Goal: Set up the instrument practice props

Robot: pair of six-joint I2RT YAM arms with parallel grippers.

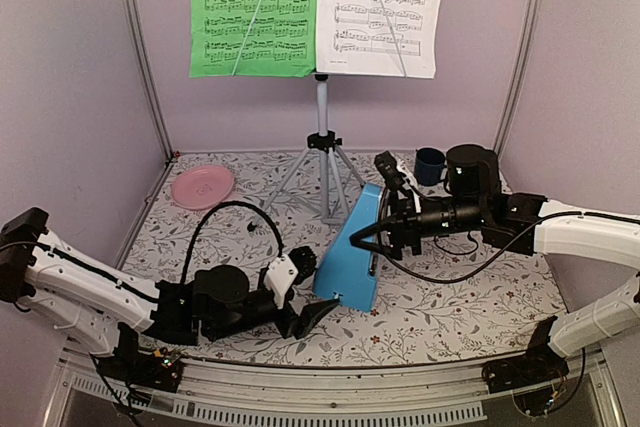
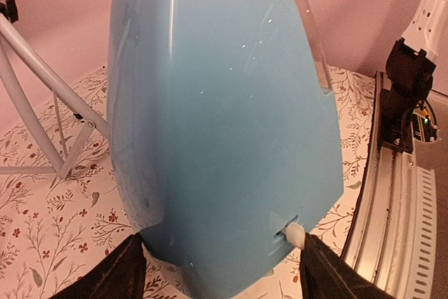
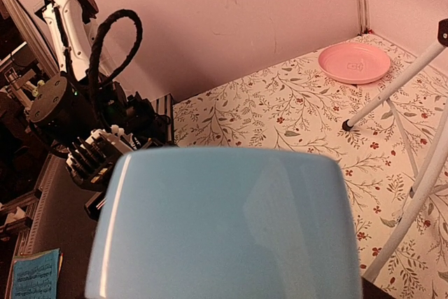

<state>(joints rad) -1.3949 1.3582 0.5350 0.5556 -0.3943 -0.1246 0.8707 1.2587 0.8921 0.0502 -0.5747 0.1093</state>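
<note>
Near the middle of the table [image 1: 450,317], just in front of the tripod, the light-blue metronome [image 1: 348,252] is held in the air with its narrow top tipped toward my right gripper [image 1: 372,239]. That gripper is clamped across the top of the case, which I judge is what holds the case at this slant. My left gripper [image 1: 312,315] sits low at the base. In the left wrist view its fingers [image 2: 112,274] straddle the wide bottom edge, one on each side, and the far one is right beside the small white winding key [image 2: 295,232]. I cannot tell whether those jaws are pressing on the case or merely bracketing it. I read the two-handed arrangement as the right gripper holding the case up in the air while the left works the white winding key at its bottom. Behind it the music stand [image 1: 322,162] is upright with the green page [image 1: 255,7] and the white page [image 1: 385,7] side by side on its desk, each pinned by a thin wire arm. The pink plate [image 1: 202,187] and dark mug [image 1: 430,165] sit well apart near the back wall. For writing, both pages carry printed staves, but I cannot read a title. The metronome faces I see show no brand. A small blue card [image 3: 35,274] off the table edge has print too fine to read.
</note>
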